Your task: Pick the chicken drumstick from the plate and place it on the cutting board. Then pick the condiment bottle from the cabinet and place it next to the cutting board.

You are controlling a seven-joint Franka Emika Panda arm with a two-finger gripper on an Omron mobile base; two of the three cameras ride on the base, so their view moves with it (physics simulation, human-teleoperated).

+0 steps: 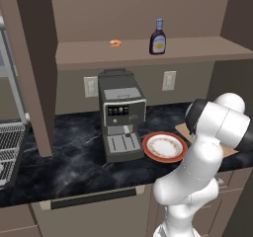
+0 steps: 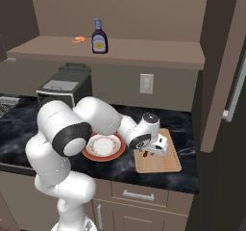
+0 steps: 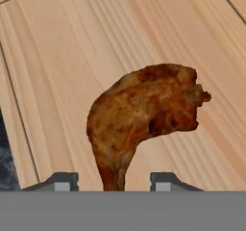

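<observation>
On the left, the plate (image 2: 102, 147) sits bare beside the coffee machine (image 1: 120, 115). To its right, the gripper (image 2: 145, 152) hangs low over the cutting board (image 2: 163, 165). In the hand view the drumstick (image 3: 144, 112) lies on the board, its bone end between the two parted fingertips (image 3: 61, 181), neither visibly pressing it. A clean release likely means opening wider and lifting straight up, so the bone doesn't drag; the bottle (image 2: 99, 36) waits on the cabinet (image 2: 158, 57) shelf.

Chicken drumstick (image 3: 144, 109) apparently on cutting board (image 2: 166, 163), right of plate (image 2: 103, 156).
</observation>
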